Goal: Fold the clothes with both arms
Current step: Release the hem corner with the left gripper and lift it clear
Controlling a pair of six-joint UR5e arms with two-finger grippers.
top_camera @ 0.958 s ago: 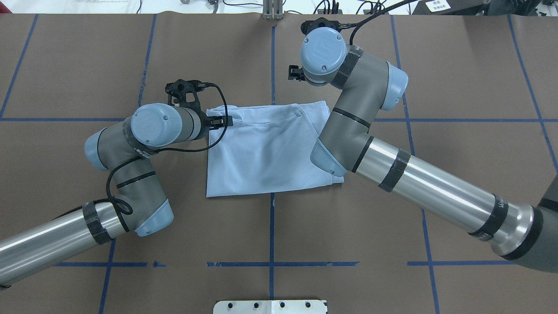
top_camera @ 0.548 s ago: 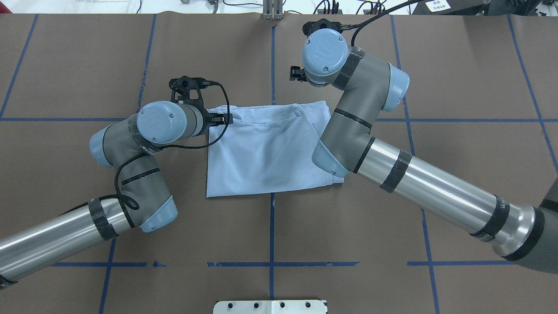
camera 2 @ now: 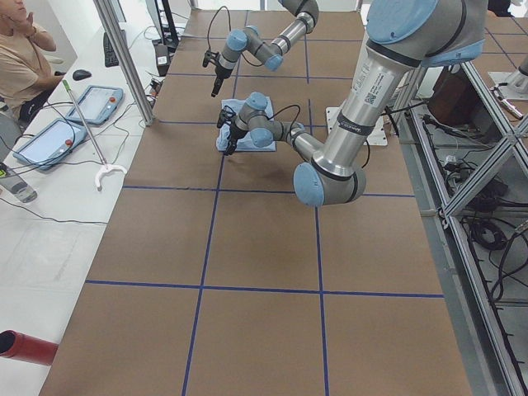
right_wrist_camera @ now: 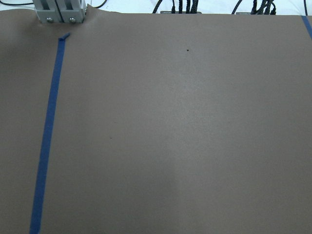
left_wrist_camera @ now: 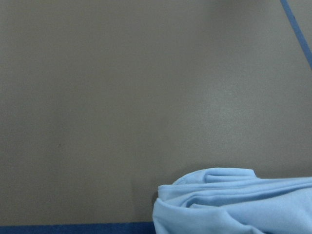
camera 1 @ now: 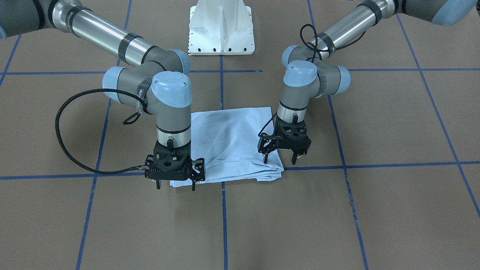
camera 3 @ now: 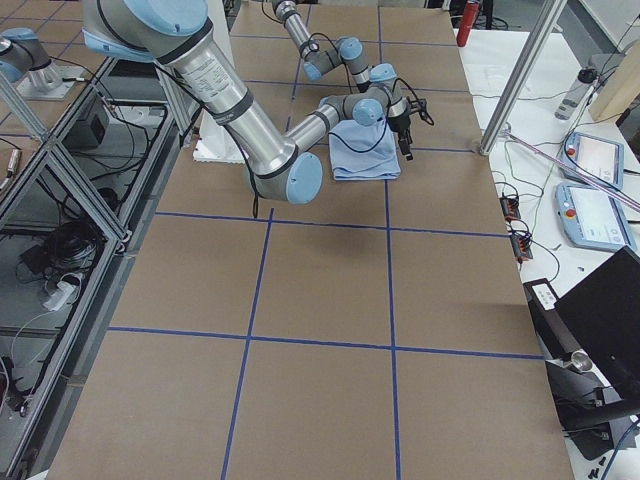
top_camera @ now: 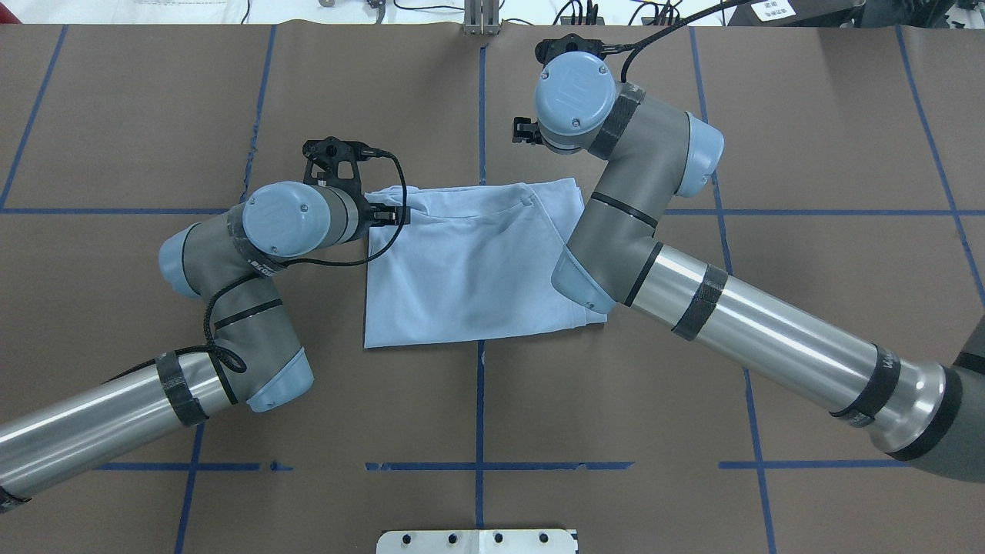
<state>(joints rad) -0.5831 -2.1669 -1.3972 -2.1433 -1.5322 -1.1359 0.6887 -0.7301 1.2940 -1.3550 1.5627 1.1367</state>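
Shirt: the T-shirt (top_camera: 469,269) lies mid-counter (top_camera: 115,115), across the centre tape line (top_camera: 479,408), well apart from every edge.
Shape: a squarish stack of layers with no sleeves showing. The collar (top_camera: 469,209) curves along the side away from the robot. That side is rumpled; the other three run fairly straight.
Left tool (camera 1: 279,160): jaws wide and empty, pointing down at the shirt's far corner on the robot's left. One fingertip (camera 1: 265,159) seems to touch cloth, though the contact is hard to confirm.
Right tool (camera 1: 175,184): jaws wide and empty, hanging higher near the far corner on the robot's right. Its wrist camera shows only bare counter.
Done: the main folds look made.
Left: probably one more fold from the far side, or tidying that rumpled edge. Neither tool has cloth yet.
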